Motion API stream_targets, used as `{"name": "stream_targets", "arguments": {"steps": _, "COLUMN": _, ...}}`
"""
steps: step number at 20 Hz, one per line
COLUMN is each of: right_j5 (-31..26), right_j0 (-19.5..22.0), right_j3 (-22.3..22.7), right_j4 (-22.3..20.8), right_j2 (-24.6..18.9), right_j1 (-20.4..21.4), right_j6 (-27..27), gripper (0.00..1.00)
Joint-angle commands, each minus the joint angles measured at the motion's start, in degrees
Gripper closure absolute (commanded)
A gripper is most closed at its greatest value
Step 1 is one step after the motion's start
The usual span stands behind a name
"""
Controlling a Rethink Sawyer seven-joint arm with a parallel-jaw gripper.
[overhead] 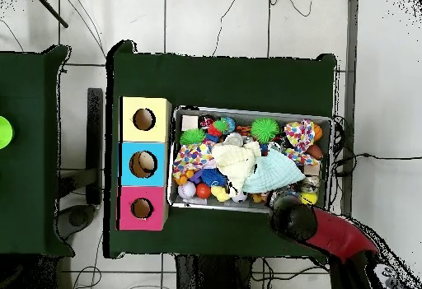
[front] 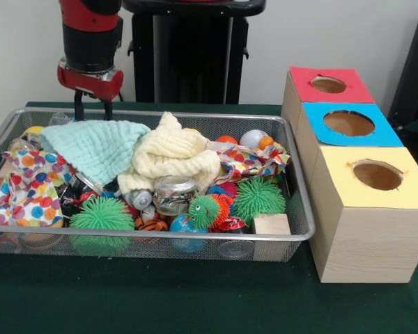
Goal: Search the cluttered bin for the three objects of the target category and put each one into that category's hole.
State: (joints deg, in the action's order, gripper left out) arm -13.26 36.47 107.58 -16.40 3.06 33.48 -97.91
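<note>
Front view shows us the gripper (front: 93, 109), jaws apart and empty, hovering above the wire bin's (front: 195, 236) far-left corner beside the mint cloth (front: 97, 146).

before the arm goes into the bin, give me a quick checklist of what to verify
1. Gripper above the bin's far edge, clear of the clutter: ok.
2. Jaws apart, nothing held: ok.
3. Mesh bin square beside the boxes: ok.
4. Red hole, blue hole and yellow hole unblocked: ok.
5. Mint cloth and cream cloth cover items beneath: not ok.
6. Target category identified: cannot tell.
</note>
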Motion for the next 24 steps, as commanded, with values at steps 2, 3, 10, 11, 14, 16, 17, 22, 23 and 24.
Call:
{"name": "stream_targets", "arguments": {"steps": 2, "right_j5": -7.27, "right_j0": -1.28, "right_j3": -8.71, "right_j4": -4.52, "right_j2": -3.3, "right_j1": -4.21, "right_j6": 3.34, "gripper": 0.0}}
{"name": "stream_targets", "arguments": {"steps": 3, "right_j5": -8.41, "right_j0": -1.63, "right_j3": -9.33, "right_j4": -4.57, "right_j2": -2.83, "right_j1": -4.63, "right_j6": 3.24, "gripper": 0.0}}
{"name": "stream_targets", "arguments": {"steps": 10, "right_j5": -16.68, "right_j0": -4.54, "right_j3": -13.69, "right_j4": -5.84, "right_j2": 1.11, "right_j1": -6.95, "right_j6": 2.57, "gripper": 0.0}}
{"name": "stream_targets", "arguments": {"steps": 11, "right_j5": -15.79, "right_j0": -3.63, "right_j3": -13.68, "right_j4": -5.85, "right_j2": 0.22, "right_j1": -7.49, "right_j6": 2.65, "gripper": 0.0}}
{"name": "stream_targets", "arguments": {"steps": 14, "right_j5": -10.97, "right_j0": 0.24, "right_j3": -11.54, "right_j4": -4.93, "right_j2": -3.65, "right_j1": -8.09, "right_j6": 1.67, "gripper": 0.0}}
{"name": "stream_targets", "arguments": {"steps": 16, "right_j5": -10.86, "right_j0": 1.82, "right_j3": -10.04, "right_j4": -4.01, "right_j2": -5.43, "right_j1": -7.36, "right_j6": 1.67, "gripper": 0.0}}
{"name": "stream_targets", "arguments": {"steps": 17, "right_j5": -11.81, "right_j0": 2.29, "right_j3": -9.13, "right_j4": -3.54, "right_j2": -5.95, "right_j1": -6.57, "right_j6": 1.76, "gripper": 0.0}}
{"name": "stream_targets", "arguments": {"steps": 22, "right_j5": -17.8, "right_j0": 1.46, "right_j3": -6.15, "right_j4": -1.84, "right_j2": -6.79, "right_j1": -0.16, "right_j6": 1.5, "gripper": 0.0}}
{"name": "stream_targets", "arguments": {"steps": 23, "right_j5": -19.03, "right_j0": 1.09, "right_j3": -6.13, "right_j4": -1.67, "right_j2": -6.81, "right_j1": 0.76, "right_j6": 1.51, "gripper": 0.0}}
{"name": "stream_targets", "arguments": {"steps": 24, "right_j5": -19.82, "right_j0": 1.21, "right_j3": -5.8, "right_j4": -1.18, "right_j2": -7.24, "right_j1": 1.43, "right_j6": 1.37, "gripper": 0.0}}
